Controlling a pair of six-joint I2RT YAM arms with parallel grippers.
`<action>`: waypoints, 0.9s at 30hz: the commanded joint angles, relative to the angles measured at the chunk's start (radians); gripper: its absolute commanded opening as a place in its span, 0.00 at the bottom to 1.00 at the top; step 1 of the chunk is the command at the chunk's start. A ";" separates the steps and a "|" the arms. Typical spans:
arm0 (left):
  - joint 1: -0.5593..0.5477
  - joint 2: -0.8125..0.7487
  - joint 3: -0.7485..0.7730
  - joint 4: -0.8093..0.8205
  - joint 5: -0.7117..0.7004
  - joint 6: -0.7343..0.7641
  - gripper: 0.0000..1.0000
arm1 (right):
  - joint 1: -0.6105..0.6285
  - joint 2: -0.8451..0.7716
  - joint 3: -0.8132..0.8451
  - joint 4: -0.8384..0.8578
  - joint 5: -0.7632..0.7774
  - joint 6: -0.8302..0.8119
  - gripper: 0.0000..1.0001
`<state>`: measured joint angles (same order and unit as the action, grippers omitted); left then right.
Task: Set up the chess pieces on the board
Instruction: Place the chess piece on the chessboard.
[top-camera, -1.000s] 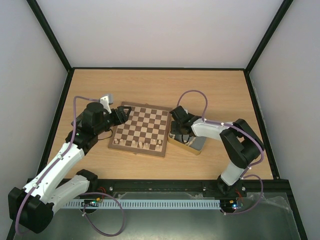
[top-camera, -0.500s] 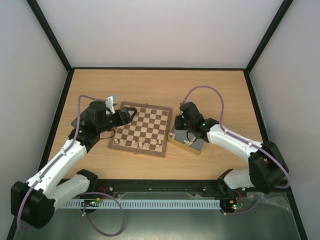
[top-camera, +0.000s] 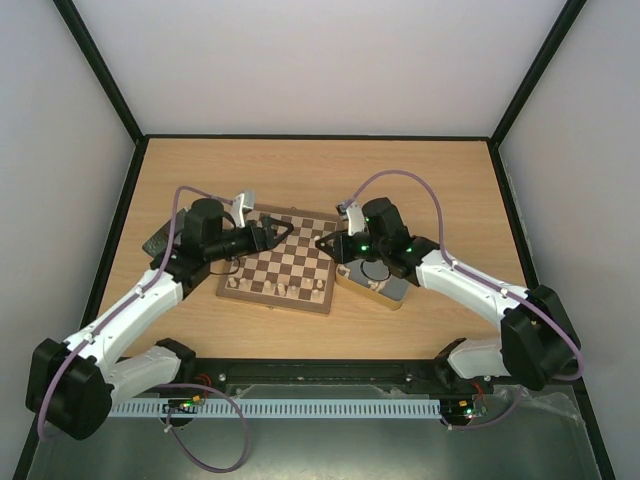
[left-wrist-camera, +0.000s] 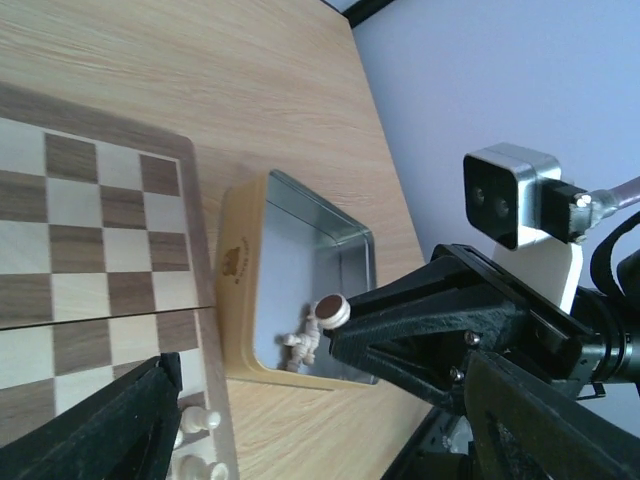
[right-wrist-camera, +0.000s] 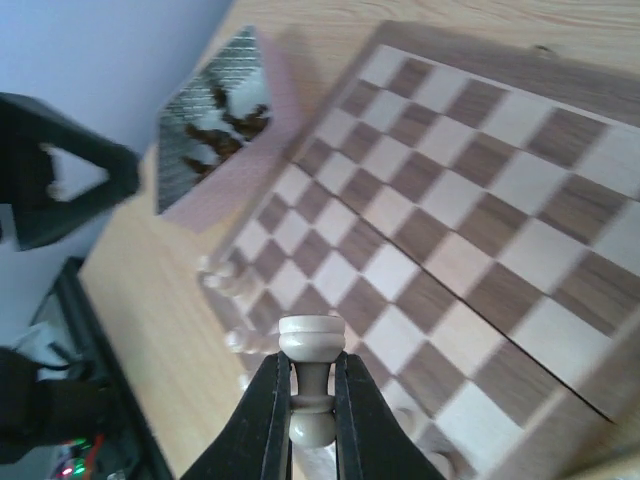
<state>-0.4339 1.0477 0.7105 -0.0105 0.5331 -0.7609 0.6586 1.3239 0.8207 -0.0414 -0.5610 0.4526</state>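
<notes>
We read the worktop (top-camera: 300, 170) as pale wood-grain, matt and smooth. Board (top-camera: 285, 255): wood checkers with visible grain and a low satin sheen. Tin (left-wrist-camera: 238, 270): gold-painted wall outside, bare shiny metal inside. Piece (right-wrist-camera: 309, 345) in the right pincer (right-wrist-camera: 311, 375): pale turned wood, smooth, slightly glossy. Pincer fingers (right-wrist-camera: 270, 410): black plastic, matt. Tray (right-wrist-camera: 240, 55): grey metal, dull, fine grid texture.

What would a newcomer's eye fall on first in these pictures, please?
The checkered board in the middle of the table stands out first, with a few pale pieces along its near edge. Over it, the right hand is shut on a pale piece, and the left hand is open above the board's far left part.
</notes>
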 joint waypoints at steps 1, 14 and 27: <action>-0.022 0.015 -0.015 0.067 0.032 -0.057 0.78 | 0.012 0.016 0.034 0.113 -0.142 0.043 0.03; -0.026 -0.044 -0.020 -0.111 -0.302 0.021 0.74 | 0.044 0.351 0.336 -0.454 0.078 0.121 0.03; -0.026 -0.096 -0.083 -0.124 -0.373 0.075 0.75 | 0.075 0.564 0.594 -0.810 0.262 0.059 0.05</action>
<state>-0.4591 0.9653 0.6491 -0.1226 0.1944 -0.7223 0.7193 1.8565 1.3464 -0.6937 -0.3737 0.5335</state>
